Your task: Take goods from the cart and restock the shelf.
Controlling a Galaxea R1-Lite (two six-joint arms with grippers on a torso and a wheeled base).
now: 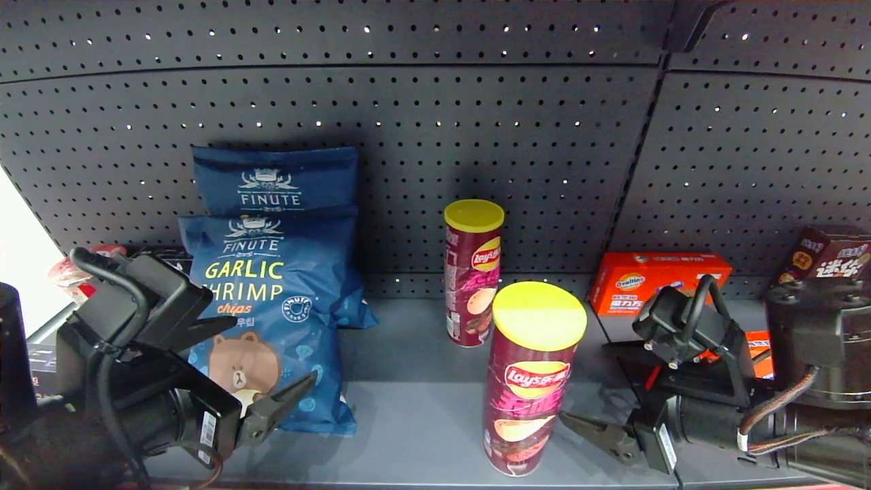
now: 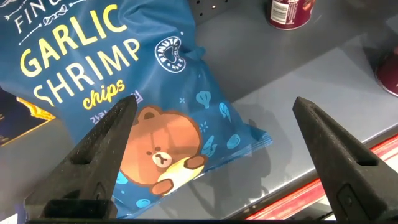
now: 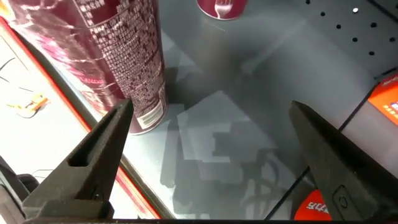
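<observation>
Both of your hands are empty, so I judge the next step to be pulling back for more goods. Your left hand (image 1: 272, 350) is spread wide with nothing between its fingers, low over the shelf (image 1: 415, 408) at the bottom corner of the front garlic shrimp chips bag (image 1: 272, 320). Your right hand (image 1: 588, 384) is spread too, just beside the front crisp can (image 1: 534, 381) with a fingertip against it.

Draw the right hand straight back. That can stands upright near the shelf's front edge, and a sideways brush could tip it off. Lift the left hand clear before swinging it, or it may drag the bag forward.

Both the front can and the rear crisp can (image 1: 473, 272) have their yellow lids on, so you cannot see inside. A second chips bag (image 1: 275, 180) leans behind the first, and orange boxes (image 1: 656, 279) sit to the right.
</observation>
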